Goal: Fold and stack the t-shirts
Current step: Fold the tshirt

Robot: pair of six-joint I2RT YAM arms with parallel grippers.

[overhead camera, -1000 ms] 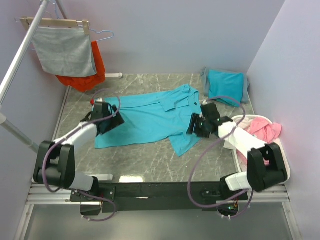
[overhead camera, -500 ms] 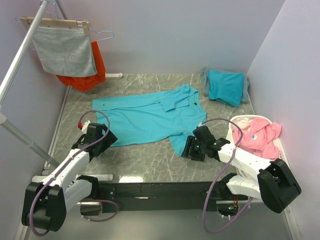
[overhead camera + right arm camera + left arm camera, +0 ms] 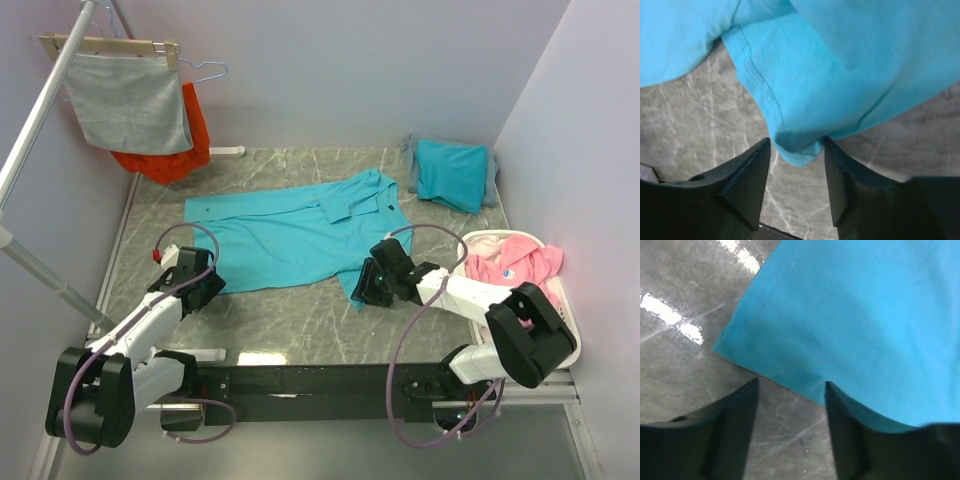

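Note:
A turquoise t-shirt [image 3: 300, 235] lies spread flat on the grey marble table, collar to the right. A second one [image 3: 452, 172] lies folded at the back right. My left gripper [image 3: 205, 287] is open at the spread shirt's near-left hem corner [image 3: 747, 342]; the hem edge lies just ahead of its tips, with bare table between the fingers [image 3: 735, 425]. My right gripper [image 3: 368, 288] is open at the near sleeve's tip [image 3: 797, 150], which sits between its fingers [image 3: 747, 180].
A white basket [image 3: 566, 300] with pink clothes stands at the right edge. A grey cloth [image 3: 130, 100] and an orange-red garment [image 3: 190, 140] hang on a rack at the back left. A slanted metal pole [image 3: 40, 110] crosses the left side.
Both arms pulled back off the shirt toward the near edge, then edged forward. The left gripper now sits at the hem corner, the right at the sleeve tip. The shirt lies as before.

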